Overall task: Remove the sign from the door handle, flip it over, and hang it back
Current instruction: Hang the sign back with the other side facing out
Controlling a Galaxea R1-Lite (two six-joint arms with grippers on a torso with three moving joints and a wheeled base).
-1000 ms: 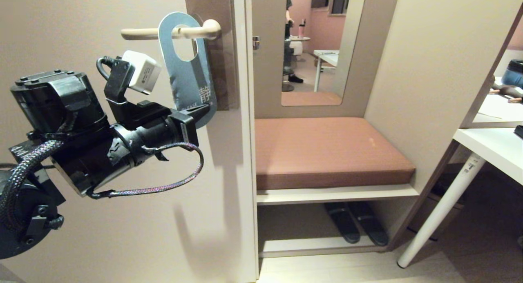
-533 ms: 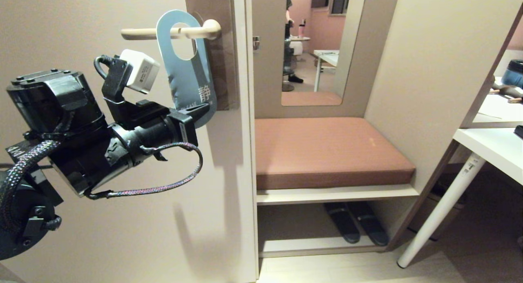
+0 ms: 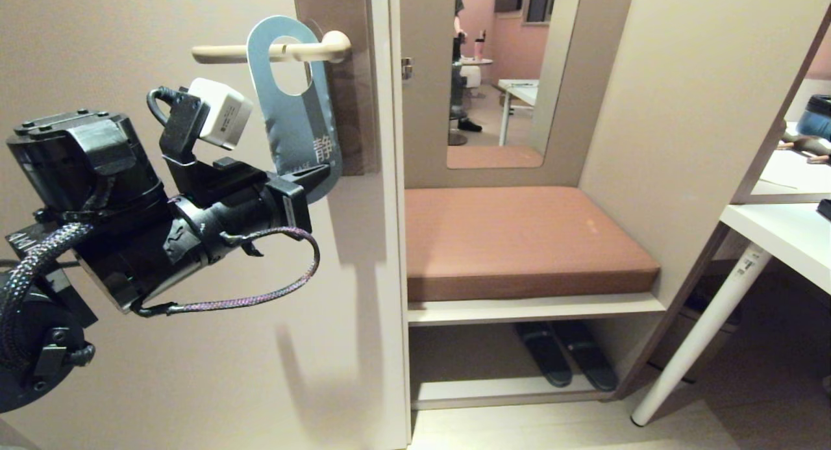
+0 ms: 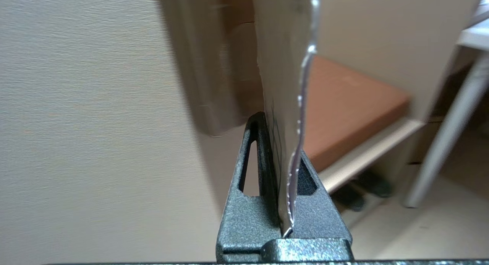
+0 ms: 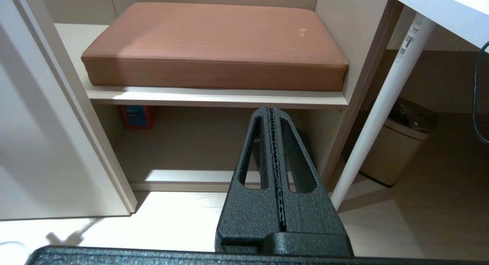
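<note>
**Sign pinched at its lower end, hole on the lever**

While the sign (image 3: 295,106) hangs blue-grey face out with its round hole threaded over the door handle (image 3: 272,50), the left gripper (image 3: 318,172) clamps the sign's bottom edge, fingers closed flat on the card. From the left wrist view the card (image 4: 284,116) runs edge-on between the two fingers (image 4: 256,173), slightly wavy. The handle's free end points away from the door edge, with bare door panel (image 3: 97,47) past the tip and below the handle. On the handle's other side sit the backplate (image 3: 337,2) and the door edge, then a bench cushion (image 3: 519,242) well below.

Against the earlier frames, the sign's top sits slightly farther toward the handle's free end; the gripper has shifted only slightly.

Right gripper (image 5: 274,161): fingers pressed together, empty, facing the bench with the cushion.
</note>
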